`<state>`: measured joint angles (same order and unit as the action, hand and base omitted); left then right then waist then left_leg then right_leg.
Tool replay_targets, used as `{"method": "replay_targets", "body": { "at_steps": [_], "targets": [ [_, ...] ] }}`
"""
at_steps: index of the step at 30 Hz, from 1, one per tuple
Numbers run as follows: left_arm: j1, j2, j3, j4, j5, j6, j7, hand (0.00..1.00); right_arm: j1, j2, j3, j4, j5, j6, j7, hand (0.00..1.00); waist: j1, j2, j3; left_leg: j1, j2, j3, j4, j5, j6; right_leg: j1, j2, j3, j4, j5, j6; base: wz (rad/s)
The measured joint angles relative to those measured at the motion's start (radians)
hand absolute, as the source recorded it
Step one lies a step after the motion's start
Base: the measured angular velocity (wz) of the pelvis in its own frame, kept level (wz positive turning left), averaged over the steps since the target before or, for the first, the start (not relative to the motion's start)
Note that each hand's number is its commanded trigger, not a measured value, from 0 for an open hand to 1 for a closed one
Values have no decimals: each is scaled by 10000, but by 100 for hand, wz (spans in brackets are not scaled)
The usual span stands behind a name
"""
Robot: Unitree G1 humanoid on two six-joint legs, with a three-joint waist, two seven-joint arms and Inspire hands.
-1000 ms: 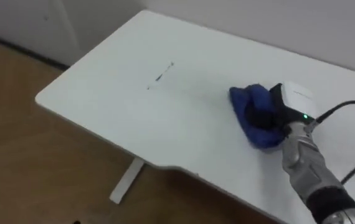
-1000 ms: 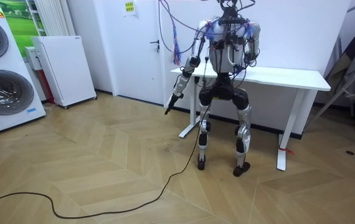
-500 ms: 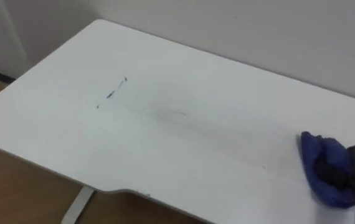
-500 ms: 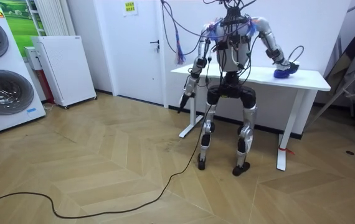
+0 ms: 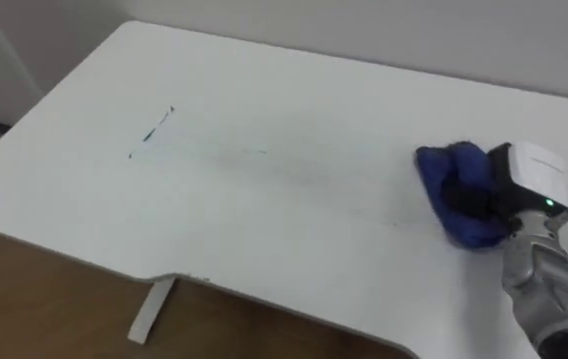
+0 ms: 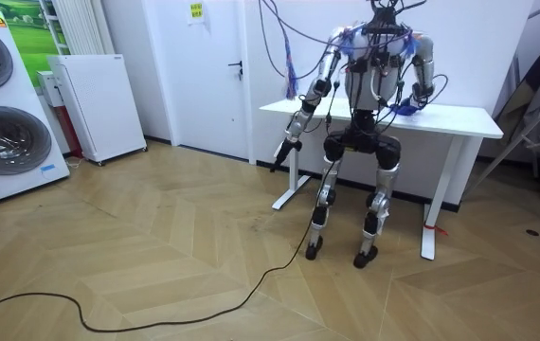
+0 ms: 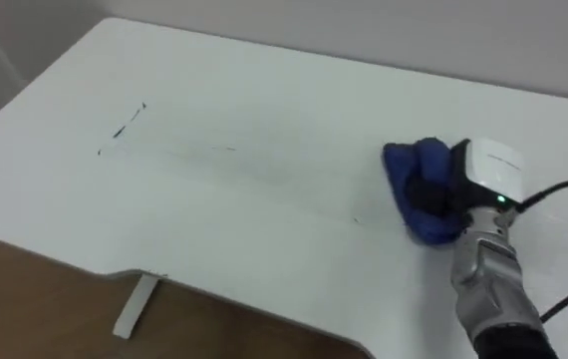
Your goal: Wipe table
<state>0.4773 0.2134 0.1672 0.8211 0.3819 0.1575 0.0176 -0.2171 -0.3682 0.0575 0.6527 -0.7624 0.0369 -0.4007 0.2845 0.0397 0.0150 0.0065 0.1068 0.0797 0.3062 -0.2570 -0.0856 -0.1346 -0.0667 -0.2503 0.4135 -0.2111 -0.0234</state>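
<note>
- Half a second ago the right arm was stretched far out to the room view's right; now it is drawn in, and the blue cloth point(image 5: 443, 170) lies on the table point(image 5: 264, 229) close before the robot's body; the robot itself stands further to the room view's right than before
- In the eye views the cloth has come in from the right edge and now sits right of the middle
- The right hand point(image 5: 493, 194) rests on top of the cloth, its dark fingers curled into the folds and gripping them
- The left hand point(image 6: 286, 149) hangs off the table's end on the room view's left; whether it is spread or closed I cannot tell
- A short dark mark point(image 5: 152, 134) slants across the table well left of the cloth; bare tabletop lies between them
- Around: two washing machines point(image 6: 5, 114), a white cabinet point(image 6: 95, 104) and a door point(image 6: 208, 76) along the wall
- The tabletop is smooth, white and matt, with rounded corners and a white leg point(image 5: 149, 309) below; the cloth is soft and bunched; the floor point(image 6: 156, 265) is wooden parquet in a zigzag pattern
</note>
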Motion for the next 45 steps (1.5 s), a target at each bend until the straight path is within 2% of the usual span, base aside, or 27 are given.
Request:
{"method": "replay_targets", "body": {
  "at_steps": [1, 2, 3, 4, 5, 6, 7, 8, 10, 11, 13, 16, 18, 20, 21, 23, 24, 26, 27, 29, 32, 37, 40, 41, 45],
  "targets": [
    [68, -2, 77, 8, -6, 96, -2, 0, 409, -10, -25, 86, 220, -228, -366, 100, -311, -91, 7, 47, -36, 3, -52, 86, 27, 145, -31, -26, -71, -18, 30, 64],
    [58, -11, 220, 13, 37, 100, -9, 0, 799, -3, -154, 261, 454, -522, -736, 100, -713, -225, -31, 119, -138, 7, -152, 219, 93, 330, -83, -31, -235, -67, 108, 77],
    [86, -25, 323, 17, 70, 97, -9, 0, 1029, 3, -335, 405, 538, -711, -903, 100, -875, -320, -82, 177, -215, 33, -261, 285, 146, 416, -138, -29, -282, -98, 158, 90],
    [-16, -77, 638, 8, 201, 53, -12, 0, 1515, 33, -924, 661, 589, -1017, -1160, 100, -1138, -474, -172, 314, -321, 43, -490, 387, 224, 683, -175, 0, -508, -137, 227, 79],
    [-32, -76, 838, -145, 340, 25, -4, 0, 1965, 54, -1481, 1049, 756, -1278, -1427, 100, -1379, -636, -219, 524, -383, 43, -677, 428, 272, 1008, -178, 45, -749, -144, 312, 70],
    [-17, -73, 974, -214, 408, 7, -4, 0, 2232, 58, -1719, 1249, 932, -1377, -1537, 100, -1443, -690, -244, 635, -409, 39, -736, 438, 290, 1173, -181, 51, -879, -128, 349, 42],
    [-26, -45, 1307, -366, 552, -15, 4, 0, 2845, 58, -2263, 1482, 1272, -1481, -1605, 100, -1488, -924, -339, 779, -453, 56, -747, 435, 300, 1447, -197, 52, -1093, -87, 425, 18],
    [-63, 29, 1565, -496, 611, -35, 31, 0, 3361, 56, -2747, 1679, 1552, -1489, -1611, 100, -1561, -1058, -403, 899, -468, 190, -769, 416, 325, 1654, -202, 66, -1274, -54, 484, 8],
    [-81, 152, 1672, -532, 609, -81, 112, 0, 3823, -28, -3403, 2054, 1723, -1488, -1602, 100, -1741, -1260, -384, 971, -456, 390, -841, 307, 460, 1723, -174, 154, -1394, 9, 562, -18],
    [-69, 153, 1673, -519, 601, -82, 120, 0, 4016, -169, -3753, 2278, 1804, -1479, -1607, 100, -1759, -1263, -384, 1060, -445, 620, -887, 231, 513, 1689, -159, 317, -1419, 107, 600, -42],
    [-51, 151, 1690, -515, 571, -83, 151, 0, 4141, -410, -4048, 2610, 2046, -1350, -1601, 100, -1774, -1159, -420, 1189, -428, 871, -895, 69, 576, 1731, -152, 320, -1386, 191, 654, -57],
    [-119, 173, 1626, -513, 119, -217, 231, 0, 4019, -645, -3927, 2574, 2204, -1003, -1601, 100, -1888, -958, -411, 1328, -449, 827, -886, -93, 670, 1837, -124, 223, -1403, 343, 679, -42],
    [-146, 139, 1416, -485, -93, -279, 328, 0, 3763, -583, -3747, 2330, 2120, -664, -1567, 100, -1883, -849, -399, 1485, -463, 847, -990, -105, 690, 1852, -116, -60, -1404, 416, 632, -42],
    [-258, -4, 984, -282, -375, -367, 405, 0, 3358, -560, -3335, 1877, 2016, -66, -1496, 100, -1698, -689, -304, 1602, -463, 805, -1031, -137, 724, 1796, -48, -75, -1385, 518, 561, -49],
    [-339, -26, 878, -135, -369, -382, 410, 0, 3263, -553, -3212, 1778, 1964, 79, -1481, 100, -1637, -671, -295, 1600, -463, 799, -1038, -142, 727, 1748, -37, -66, -1368, 537, 542, -45],
    [-426, -76, 488, 93, -376, -331, 378, 0, 2761, -359, -2508, 1067, 1406, 531, -1162, 100, -1306, -576, -212, 1556, -427, 737, -1048, -152, 719, 1529, 89, -99, -1389, 697, 402, -56],
    [-454, -78, 407, 185, -382, -341, 369, 0, 2566, -273, -2266, 858, 1254, 568, -1032, 100, -1218, -540, -173, 1539, -427, 656, -1047, -154, 721, 1477, 105, -186, -1393, 740, 365, -59],
    [-470, -75, 38, 270, -532, -297, 346, 0, 1962, 24, -1228, 16, 397, 617, -657, 100, -1082, -430, -87, 1337, -453, 186, -983, -172, 727, 1324, 135, -458, -1424, 814, 270, -13],
    [-484, -70, -64, 266, -549, -289, 343, 0, 1839, 56, -974, -132, 158, 619, -598, 100, -1077, -407, -87, 1248, -464, 83, -963, -165, 720, 1289, 125, -512, -1428, 806, 262, 26],
    [-498, -112, -342, 223, -553, -252, 256, 0, 1288, 68, -182, -529, -437, 605, -297, 100, -773, -314, -24, 1126, -480, -18, -1006, -83, 671, 1150, 131, -515, -1423, 745, 223, 16],
    [-254, -107, -337, -34, -545, -105, 51, 0, 1131, 91, 116, -1019, -1179, 626, -32, 100, -437, -203, -34, 1075, -480, -256, -1031, -32, 656, 1170, 115, -672, -1417, 669, 229, 19],
    [108, 36, -286, -72, -604, -42, -132, 0, 1386, 92, 296, -1184, -1405, 599, 59, 100, -461, -342, -68, 1187, -486, -408, -1017, -1, 659, 1513, 83, -1002, -1620, 590, 297, 20],
    [18, 29, -238, -38, -537, -49, -130, 0, 1523, 260, 388, -1176, -1577, 727, 251, 100, -403, -531, -109, 1309, -487, -406, -1035, -2, 660, 1729, 106, -994, -1769, 585, 312, 6],
    [-68, 28, -245, -49, -550, -77, -131, 0, 1561, 290, 442, -1179, -1631, 748, 320, 100, -352, -596, -100, 1379, -489, -395, -1094, -2, 660, 1758, 107, -967, -1769, 584, 319, 0],
    [-152, 31, -273, -146, -771, -106, -41, 0, 1615, 292, 673, -1295, -1697, 898, 317, 100, -338, -629, -108, 1449, -487, -359, -1224, -3, 662, 1770, 126, -930, -1786, 580, 333, -2]
  ]
}}
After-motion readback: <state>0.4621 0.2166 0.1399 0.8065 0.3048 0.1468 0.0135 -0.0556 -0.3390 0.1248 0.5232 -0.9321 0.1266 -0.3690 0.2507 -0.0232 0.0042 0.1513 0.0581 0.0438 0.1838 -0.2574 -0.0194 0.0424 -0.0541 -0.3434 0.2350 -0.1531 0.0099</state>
